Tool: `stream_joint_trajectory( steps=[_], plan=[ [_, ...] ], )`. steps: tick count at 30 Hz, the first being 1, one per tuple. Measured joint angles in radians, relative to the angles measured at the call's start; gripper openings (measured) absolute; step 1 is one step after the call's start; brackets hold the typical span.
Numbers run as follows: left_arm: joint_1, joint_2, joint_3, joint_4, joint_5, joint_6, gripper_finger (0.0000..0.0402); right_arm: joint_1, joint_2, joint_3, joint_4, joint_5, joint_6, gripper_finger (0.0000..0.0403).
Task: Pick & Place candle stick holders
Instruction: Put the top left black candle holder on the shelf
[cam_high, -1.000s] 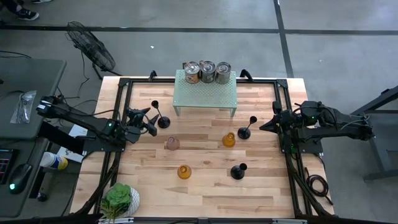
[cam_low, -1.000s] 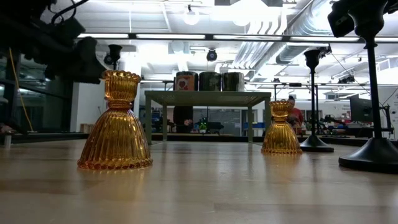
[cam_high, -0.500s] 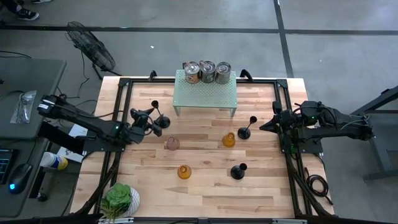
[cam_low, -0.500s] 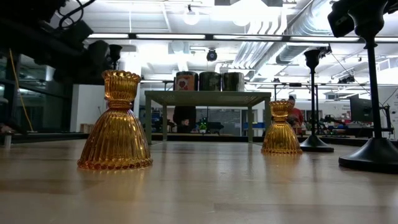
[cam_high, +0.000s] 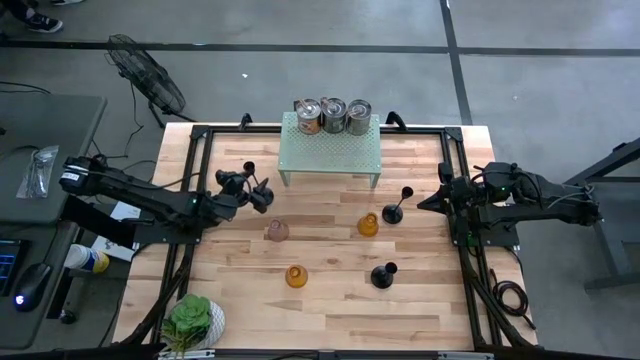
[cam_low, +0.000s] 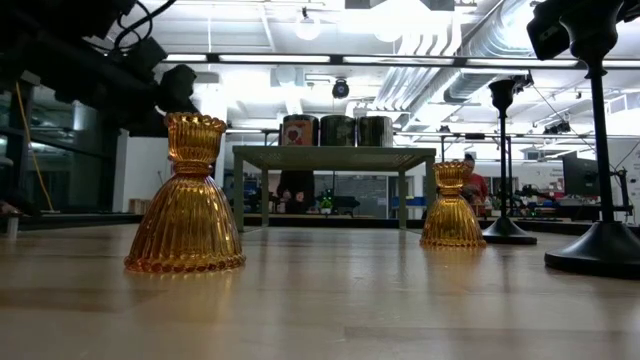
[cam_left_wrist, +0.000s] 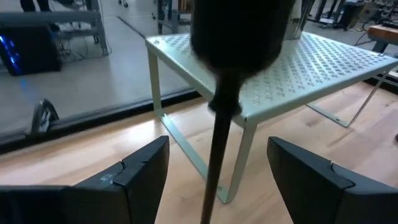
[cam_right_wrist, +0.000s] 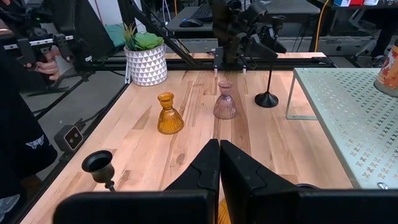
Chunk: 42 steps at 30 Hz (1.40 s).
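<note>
A black candle stick holder with a round base and thin stem stands at the table's far left. My left gripper is open, level, and reaches in from the left. Its two fingers stand on either side of the holder's stem, below the cup, without touching it. A pink holder, two amber holders and two more black ones stand on their bases mid-table. My right gripper waits shut at the right edge.
A pale green perforated stand carrying three cans stands at the far edge, just beyond the left gripper. A potted plant sits at the near left corner. Bare wood lies along the near edge.
My left gripper has moved toward the table's right edge, up to the black holder at the far left, so that its open fingers now straddle the stem. The holder has stayed where it was.
</note>
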Motion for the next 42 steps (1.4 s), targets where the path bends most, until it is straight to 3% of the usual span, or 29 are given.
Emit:
stream_joint_trajectory(
  steps=[27,35,42],
  plan=[
    [0.000,0.000,0.003,-0.004,-0.009,0.034,0.0013,0.000,0.000,0.000,0.000,0.000,0.000,0.0003],
    [0.000,-0.004,0.032,-0.030,-0.005,0.061,0.0008,0.000,0.000,0.000,0.000,0.000,0.000,0.0003],
    [0.000,-0.043,0.232,-0.273,-0.003,0.222,0.0007,0.000,0.000,0.000,0.000,0.000,0.000,0.0003]
  ],
)
